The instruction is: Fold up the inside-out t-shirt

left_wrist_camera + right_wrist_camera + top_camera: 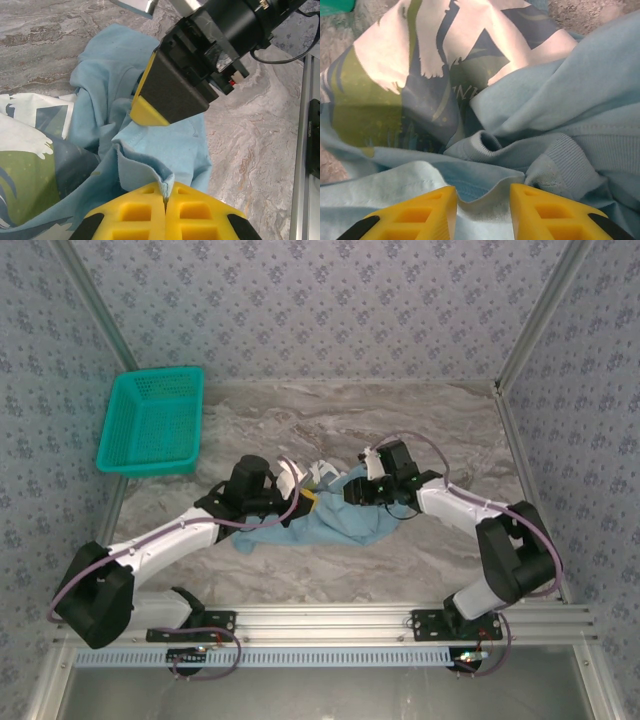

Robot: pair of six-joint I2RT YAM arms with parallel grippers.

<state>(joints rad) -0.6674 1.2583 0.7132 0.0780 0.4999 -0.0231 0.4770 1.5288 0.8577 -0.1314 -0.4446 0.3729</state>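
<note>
Table (400,420): grey marbled top, patterned walls on three sides. It carries the basket at its far left.
Left arm (160,540): reaches from its base, nearer the rail than the basket, up to a spot right of the basket's near corner.
Right arm (470,510): comes in from the far side of the table from the basket, its wrist turned toward the basket.
T-shirt (345,520): light blue, crumpled in a heap on the table. It lies right of the basket and nearer the arm bases, well apart from it, between the two wrists.
Basket (160,373): teal plastic mesh, upright.
Left gripper (165,192): on the side of the heap facing the basket. Its yellow fingers are pressed together with a folded, stitched edge of the t-shirt pinched between them.
Right gripper (482,200): on the side of the heap away from the basket, just beside the left gripper. Its fingers stand a narrow gap apart; a curved cloth edge lies in the gap, not clamped. One yellow tip touches the fabric in the left wrist view.
Print (410,75): white, olive and dark blue patches on the part of the t-shirt toward the basket.
Ribbed band (560,160): bunched blue rib knit, close ahead of the right gripper's fingers.
</note>
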